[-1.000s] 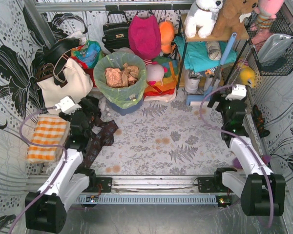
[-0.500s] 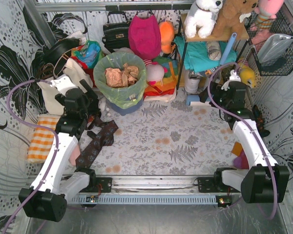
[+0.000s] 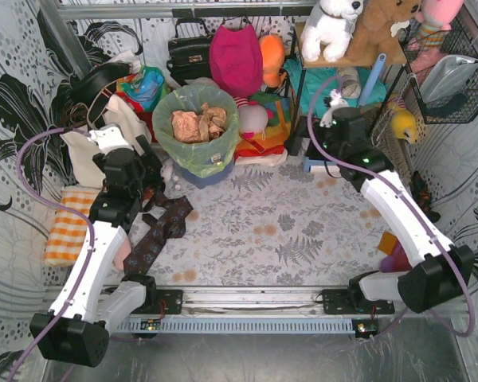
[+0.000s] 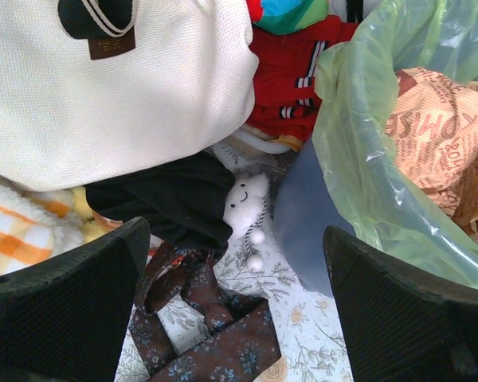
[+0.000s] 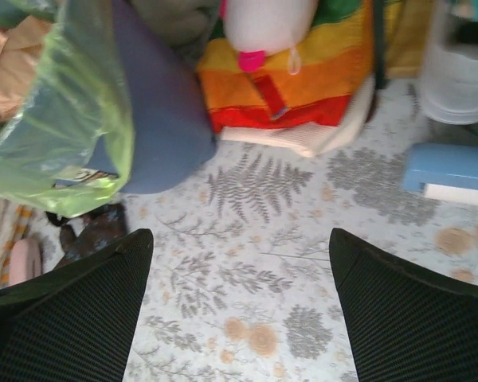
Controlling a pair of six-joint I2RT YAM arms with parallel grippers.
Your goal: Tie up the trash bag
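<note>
**Bag untied, mouth wide open**

Trash bag (image 3: 182, 153): translucent lime green, crinkly, lining the blue-grey bin (image 3: 205, 179) with its rim folded over, at 11 o'clock in top view. Tan crumpled paper (image 3: 197, 122) inside. Left gripper (image 4: 235, 318) sits at the bag's 8 o'clock and right gripper (image 5: 239, 310) at its 3 o'clock. Both spread, empty.

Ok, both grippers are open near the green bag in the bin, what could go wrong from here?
1. The trash bag is thin film folded over the bin rim; a pinch by the left gripper might catch the bin wall or tear it.
2. The crumpled paper sits high, so little slack may be left for a knot.
3. The white tote and dark floral cloth crowd the left side and could snag.
</note>
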